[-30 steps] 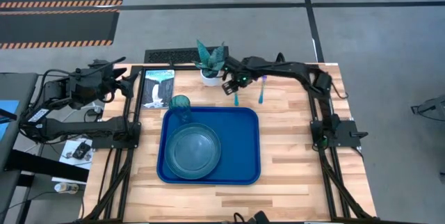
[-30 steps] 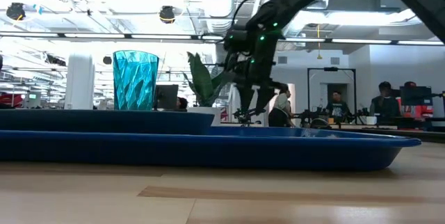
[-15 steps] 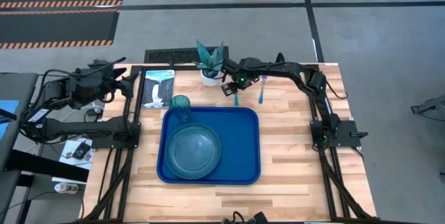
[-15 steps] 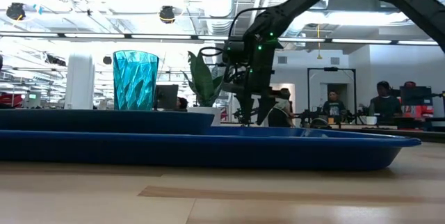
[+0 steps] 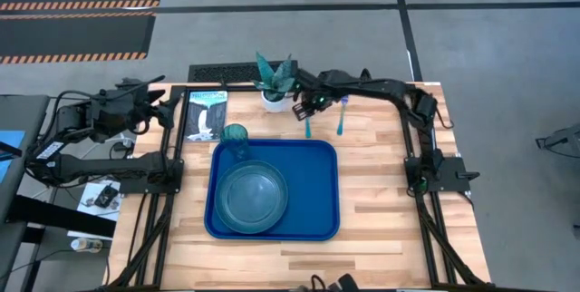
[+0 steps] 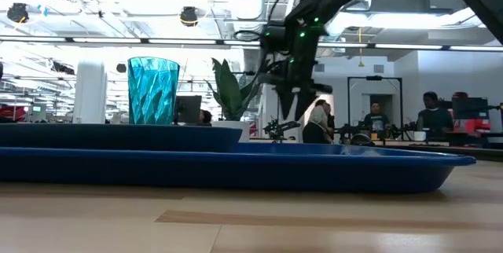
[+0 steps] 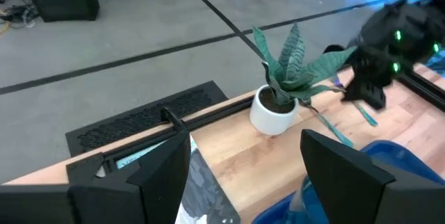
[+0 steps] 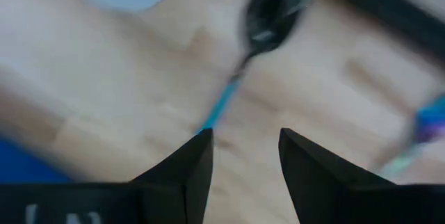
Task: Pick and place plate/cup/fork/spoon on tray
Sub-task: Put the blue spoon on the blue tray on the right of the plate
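Royal-blue tray at table centre, already loaded: plate at its 8 o'clock, cup at 11. Spoon and fork off-tray at 12–1, beside plant pot. Right gripper hovering over spoon, fingers apart, nothing held, probably lining up the pick. Left gripper parked at table's 10 o'clock, spread. No readable writing.

The wooden table carries tray, spoon, fork, potted plant.
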Controlling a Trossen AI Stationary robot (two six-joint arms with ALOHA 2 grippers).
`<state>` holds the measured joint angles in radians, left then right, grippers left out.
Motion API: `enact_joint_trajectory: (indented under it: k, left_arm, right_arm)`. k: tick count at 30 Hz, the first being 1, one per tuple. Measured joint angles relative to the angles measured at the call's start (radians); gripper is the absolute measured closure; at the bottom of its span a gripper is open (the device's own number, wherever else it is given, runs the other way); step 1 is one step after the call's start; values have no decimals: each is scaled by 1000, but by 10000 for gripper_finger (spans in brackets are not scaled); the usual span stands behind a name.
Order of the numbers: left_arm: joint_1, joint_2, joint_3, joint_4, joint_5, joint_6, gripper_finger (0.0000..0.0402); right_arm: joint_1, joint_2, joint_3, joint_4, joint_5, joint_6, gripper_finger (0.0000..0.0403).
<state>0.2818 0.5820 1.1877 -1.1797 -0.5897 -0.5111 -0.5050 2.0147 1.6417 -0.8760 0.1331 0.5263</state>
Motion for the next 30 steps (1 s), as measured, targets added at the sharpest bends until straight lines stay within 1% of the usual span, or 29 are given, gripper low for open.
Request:
enact_joint_trajectory:
  k: [2,4,6,8,11,14,16,18,20,22,27,30]
  left_arm:
    - [0,0,0,0,14,-13,140]
    - [0,0,0,0,55,-13,140]
    - [0,1,0,3,91,-13,140]
    - [0,4,0,23,117,-12,140]
    - [0,34,0,117,153,-4,140]
    - [0,111,1,272,220,64,143]
    - [0,193,1,367,241,104,147]
    - [0,290,2,464,239,134,153]
    - [1,398,2,528,216,158,159]
    - [1,514,15,549,217,173,165]
    - [-18,807,79,605,247,169,172]
    - [-47,959,146,638,215,151,172]
  right_arm:
    - [-27,-30,-4,-31,1,-27,228]
    - [-50,-72,-43,-47,-1,-51,234]
    - [-72,-128,-105,-53,0,-61,236]
    - [-98,-212,-186,-53,0,-69,236]
    - [-138,-367,-333,-57,8,-67,233]
    - [-156,-536,-478,-55,14,-30,232]
    - [-152,-644,-564,-32,15,6,233]
    - [-142,-737,-640,6,15,46,234]
    - [-125,-816,-696,37,19,79,236]
    - [-103,-879,-735,66,22,108,238]
    - [-43,-963,-776,65,26,130,238]
    - [-18,-985,-790,66,30,137,239]
